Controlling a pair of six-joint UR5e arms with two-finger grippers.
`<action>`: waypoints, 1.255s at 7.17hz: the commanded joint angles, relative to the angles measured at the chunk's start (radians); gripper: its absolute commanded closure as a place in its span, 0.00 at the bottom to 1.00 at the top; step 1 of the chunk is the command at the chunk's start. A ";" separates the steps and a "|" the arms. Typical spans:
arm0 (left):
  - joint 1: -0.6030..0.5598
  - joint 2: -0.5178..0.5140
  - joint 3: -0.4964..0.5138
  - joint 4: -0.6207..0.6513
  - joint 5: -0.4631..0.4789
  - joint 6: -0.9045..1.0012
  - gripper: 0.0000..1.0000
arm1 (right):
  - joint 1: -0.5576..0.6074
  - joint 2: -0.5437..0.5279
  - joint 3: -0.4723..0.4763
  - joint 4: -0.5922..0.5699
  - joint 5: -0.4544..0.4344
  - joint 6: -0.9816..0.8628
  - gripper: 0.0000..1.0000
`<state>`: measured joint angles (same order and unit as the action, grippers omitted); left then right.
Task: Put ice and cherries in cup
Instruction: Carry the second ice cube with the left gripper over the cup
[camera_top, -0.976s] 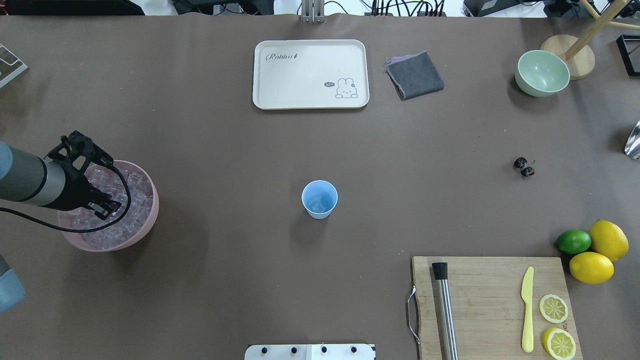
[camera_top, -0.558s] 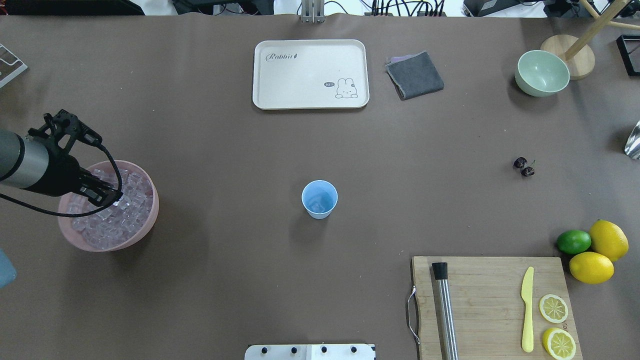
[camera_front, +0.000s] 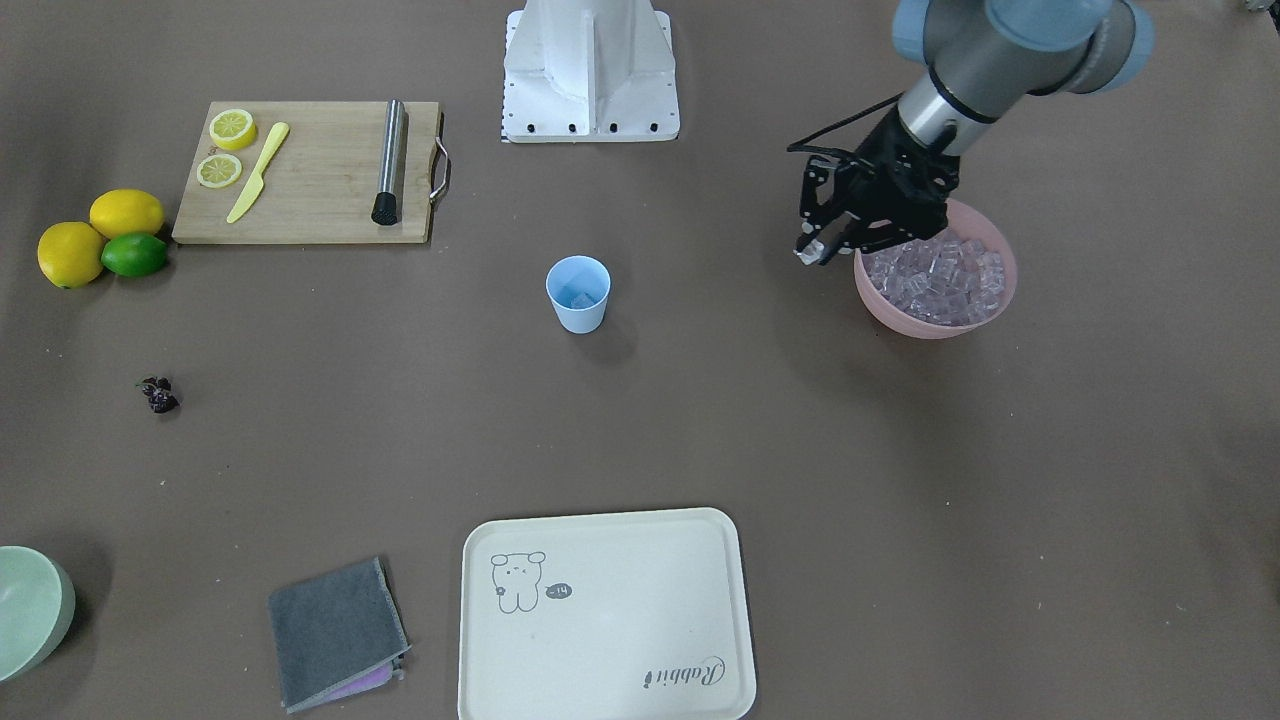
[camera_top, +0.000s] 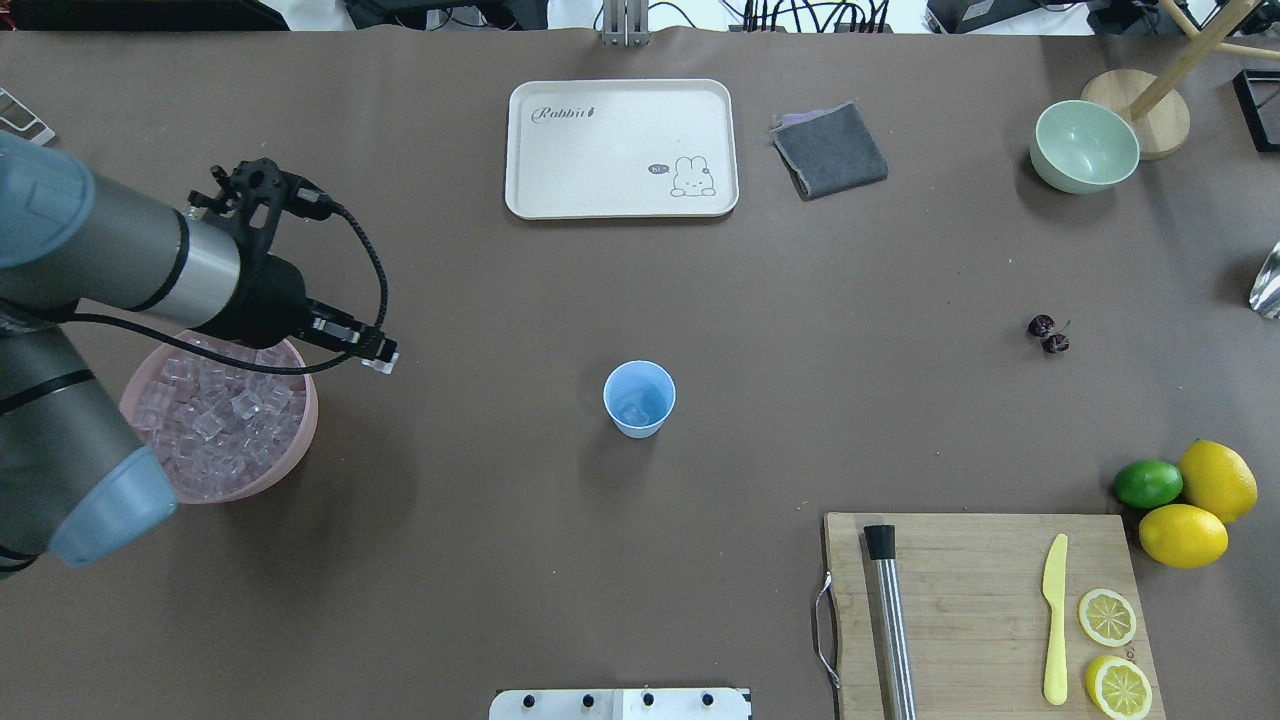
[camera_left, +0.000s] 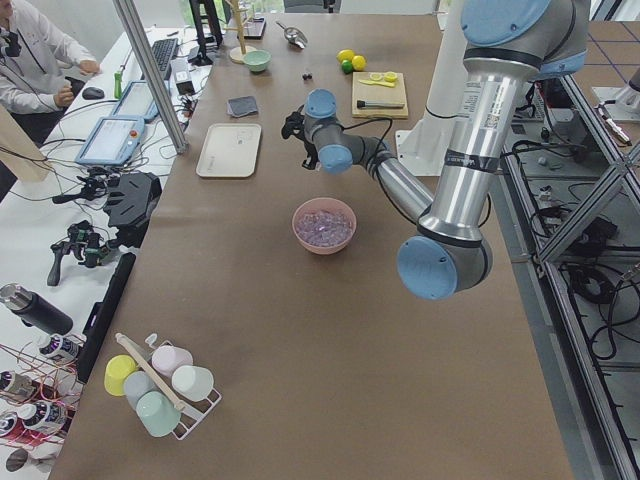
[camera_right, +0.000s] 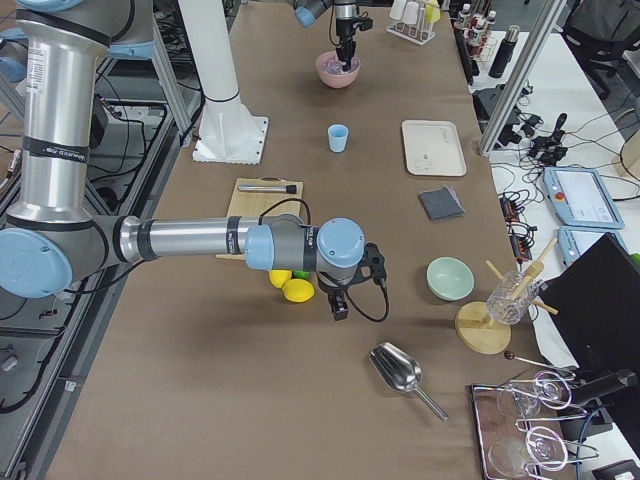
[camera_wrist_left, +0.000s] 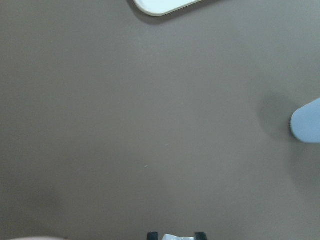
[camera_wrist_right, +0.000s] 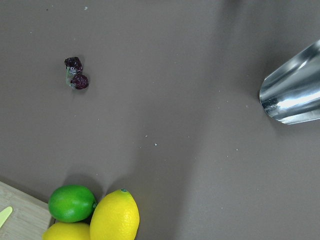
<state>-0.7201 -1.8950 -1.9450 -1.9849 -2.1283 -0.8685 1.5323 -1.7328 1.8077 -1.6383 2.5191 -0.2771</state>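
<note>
- One ice cube (camera_front: 807, 256) is pinched in the left hand (camera_top: 376, 352), just past the bowl (camera_top: 296, 440) rim, well short of the cup (camera_top: 639, 398).
- Cube is held at the fingertips only; slick ice could be squeezed out and dropped on the worktop (camera_top: 480, 290).
- Cup looks light; it could be tipped if the rim is clipped.
- Untouched cherries (camera_top: 1048, 334) lie well to the right; right hand (camera_right: 340, 303) is empty, though whether it is open cannot be told.

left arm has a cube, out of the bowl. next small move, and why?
Probably carry it sideways to above the mouth of the cup, grip shut. The left tool holds an ice cube just past the rim of the pink bowl, over bare table, well short of the cup. Releasing here would likely miss.
</note>
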 joint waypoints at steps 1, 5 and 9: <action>0.153 -0.218 0.076 0.076 0.170 -0.182 1.00 | -0.001 -0.001 -0.001 0.000 0.001 -0.001 0.01; 0.255 -0.407 0.242 0.123 0.330 -0.261 1.00 | -0.008 -0.001 -0.002 0.000 0.006 -0.001 0.01; 0.255 -0.412 0.262 0.121 0.344 -0.259 1.00 | -0.008 -0.004 -0.002 0.000 0.006 -0.001 0.01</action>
<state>-0.4649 -2.3064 -1.6865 -1.8626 -1.7919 -1.1264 1.5248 -1.7349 1.8055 -1.6383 2.5249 -0.2775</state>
